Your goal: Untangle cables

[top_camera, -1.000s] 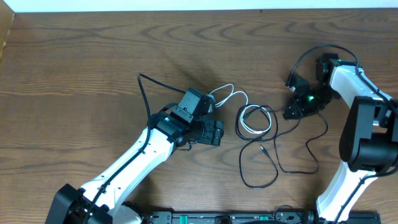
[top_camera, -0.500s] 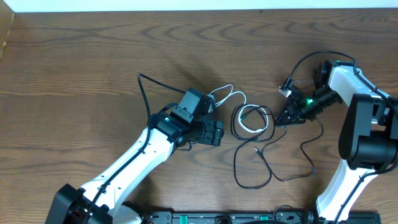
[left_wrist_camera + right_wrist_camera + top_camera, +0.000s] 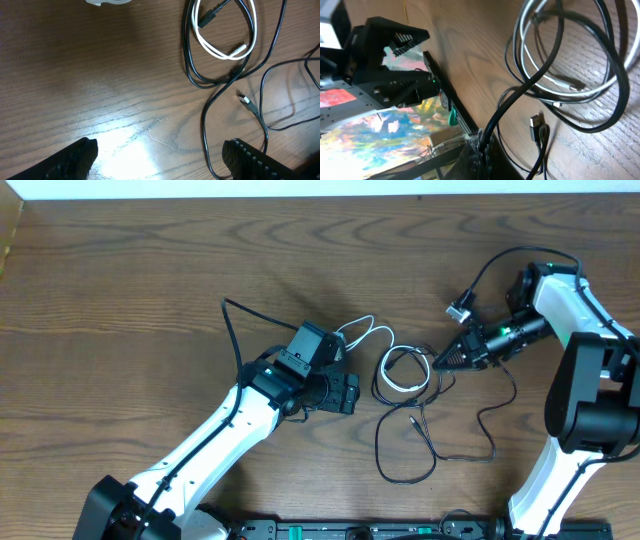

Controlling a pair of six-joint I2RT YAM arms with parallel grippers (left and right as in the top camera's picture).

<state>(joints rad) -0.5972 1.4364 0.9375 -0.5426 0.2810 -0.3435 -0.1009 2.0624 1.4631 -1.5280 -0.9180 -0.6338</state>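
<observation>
Bench (image 3: pixel 150 270): dark brown wood with a wavy grain is carrying everything; a pale glare is sitting on it between the left fingers in the left wrist view.

Cables (image 3: pixel 405 375): thin, round cords are lying in a loose oval tangle near the middle of the bench, between the two arms.

White cable (image 3: pixel 238 49): it is curling as a smooth, glossy loop inside the black oval, its small straight plug lying flat on the wood; a second white bend is reaching up-left towards the left arm.

Black cable (image 3: pixel 516 92): this matte cord is rising off the tangle in a bent arc into the right claw, crossing over the white loop.

Loose plug (image 3: pixel 246 100): a small metal-tipped end is resting on bare wood just below the oval (its cord is trailing off in a long, narrow loop towards the front edge).

Left claw (image 3: pixel 160 152): its ridged black fingers are standing wide apart, low over bare wood just left of the tangle, touching no cord.

Right claw (image 3: pixel 438 360): it is pinching the black cable at the right edge of the tangle; its fingertips are mostly cut off in the wrist view, so the grip is appearing tight rather than certain.
</observation>
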